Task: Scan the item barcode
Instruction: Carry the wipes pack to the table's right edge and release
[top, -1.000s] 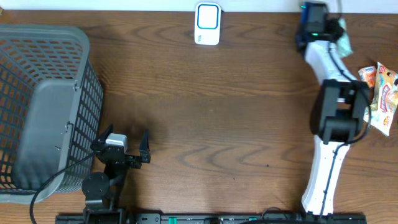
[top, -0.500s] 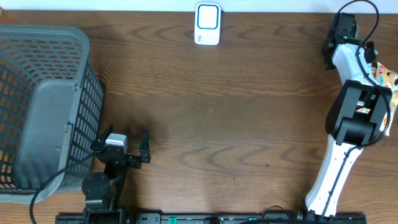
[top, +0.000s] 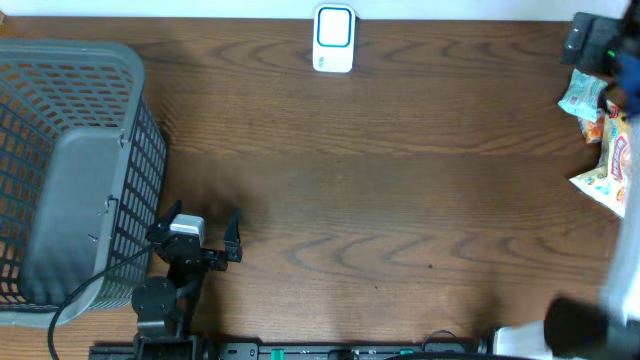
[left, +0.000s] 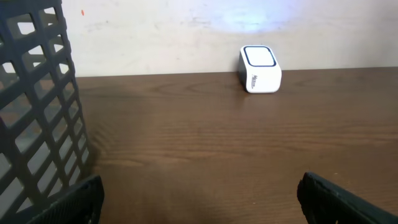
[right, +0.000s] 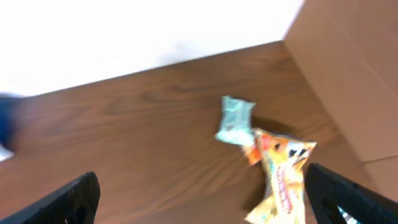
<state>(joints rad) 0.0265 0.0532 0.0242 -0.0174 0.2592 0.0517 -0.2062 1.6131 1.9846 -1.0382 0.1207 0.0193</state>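
— Dark wood-grain table (top: 400, 180) under a white wall (left: 155, 31), as seen from my console. A grey slatted basket (top: 70, 170) fills the left of the overhead frame. The white scanner (top: 333, 38) stands at top centre, by the table's far edge.

— And the item to scan?

— I count three packets at the right edge of the overhead frame, all lying on the wood. A pale teal packet (top: 581, 95) sits above an orange-and-yellow snack packet (top: 612, 165); whether they touch, I cannot tell. All lie well apart from the scanner, and none is gripped.

— Your arms?

— My left gripper (top: 198, 230) sits at lower left of the overhead frame, just beside the basket's right wall. Its fingers are spread wide with nothing between them. Its wrist camera looks across the wood to the scanner, right of centre near the top. My right gripper (right: 205, 199) shows in its own blurred wrist view, with dark fingertips in the two bottom corners, gaping and empty. The packets lie on the table beyond them, right of centre in that frame. Overhead, the right arm (top: 578, 326) is only a blur along the right edge.
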